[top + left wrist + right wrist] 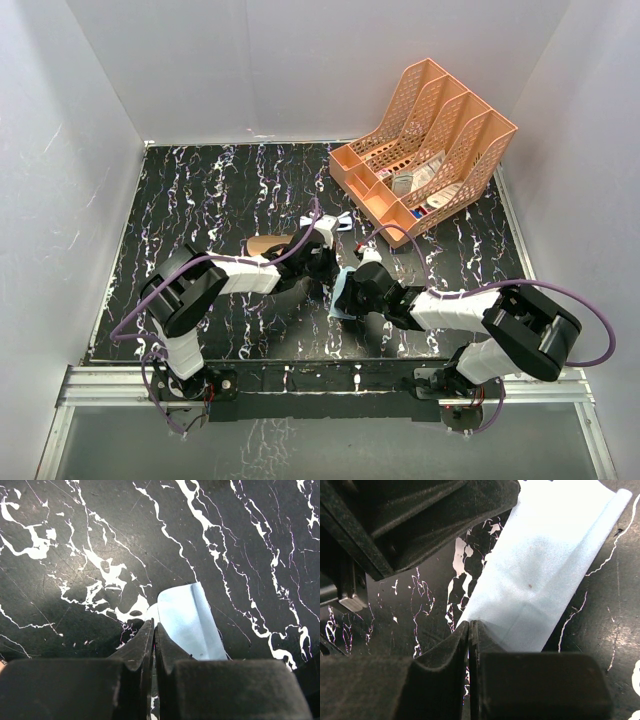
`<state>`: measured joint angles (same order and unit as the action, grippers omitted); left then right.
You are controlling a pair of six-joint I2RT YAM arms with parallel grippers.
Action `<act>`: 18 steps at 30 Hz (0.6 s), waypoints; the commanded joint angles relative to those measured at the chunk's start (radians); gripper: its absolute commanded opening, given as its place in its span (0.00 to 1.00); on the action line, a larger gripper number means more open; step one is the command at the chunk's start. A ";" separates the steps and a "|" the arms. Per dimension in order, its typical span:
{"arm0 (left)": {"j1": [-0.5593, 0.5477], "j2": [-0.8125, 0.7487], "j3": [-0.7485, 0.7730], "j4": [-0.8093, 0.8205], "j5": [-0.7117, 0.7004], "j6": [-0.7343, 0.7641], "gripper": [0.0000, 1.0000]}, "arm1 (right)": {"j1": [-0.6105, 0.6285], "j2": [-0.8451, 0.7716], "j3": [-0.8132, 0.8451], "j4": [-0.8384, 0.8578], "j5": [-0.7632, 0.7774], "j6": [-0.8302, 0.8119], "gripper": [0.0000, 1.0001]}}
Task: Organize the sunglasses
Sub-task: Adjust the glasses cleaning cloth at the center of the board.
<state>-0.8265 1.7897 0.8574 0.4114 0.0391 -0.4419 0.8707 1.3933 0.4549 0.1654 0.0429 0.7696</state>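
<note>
A light blue cloth [344, 283] lies on the black marbled table [200, 200] between my two grippers. My left gripper [330, 272] is shut on nothing beside the cloth [187, 622], jaws pressed together [153, 625]. My right gripper [352, 292] is shut on one corner of the cloth [545, 580], jaws together [469, 624]. The sunglasses [338, 221], thin white frame, lie just beyond the grippers, partly hidden by the left arm. A brown plaid case [268, 243] lies beside the left arm's wrist.
An orange desk organizer [430, 140] with several slanted slots and small items stands at the back right. White walls enclose the table on three sides. The left gripper's body [420, 520] shows close in the right wrist view.
</note>
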 commanded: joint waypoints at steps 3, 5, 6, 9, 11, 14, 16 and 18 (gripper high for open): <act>0.004 -0.013 -0.004 0.008 0.036 -0.012 0.00 | 0.013 0.016 -0.022 -0.112 0.013 -0.013 0.04; 0.005 -0.004 0.000 0.001 0.031 -0.014 0.00 | 0.013 0.016 -0.024 -0.112 0.012 -0.011 0.04; 0.005 0.001 0.001 -0.001 0.029 -0.014 0.00 | 0.013 0.016 -0.024 -0.112 0.012 -0.010 0.04; 0.005 0.015 0.008 -0.007 0.028 -0.015 0.00 | 0.012 0.013 -0.026 -0.113 0.013 -0.012 0.04; 0.004 0.029 0.017 -0.018 0.027 -0.015 0.00 | 0.013 0.012 -0.027 -0.115 0.014 -0.011 0.04; 0.005 0.046 0.026 -0.032 0.027 -0.016 0.00 | 0.013 0.011 -0.027 -0.116 0.015 -0.010 0.04; 0.005 0.052 0.028 -0.036 0.027 -0.018 0.00 | 0.013 0.010 -0.027 -0.116 0.014 -0.010 0.04; 0.005 0.057 0.034 -0.049 0.022 -0.018 0.00 | 0.013 0.008 -0.027 -0.118 0.014 -0.011 0.04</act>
<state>-0.8261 1.8252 0.8661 0.4114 0.0605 -0.4580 0.8711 1.3930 0.4549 0.1650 0.0448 0.7696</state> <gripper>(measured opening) 0.007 0.042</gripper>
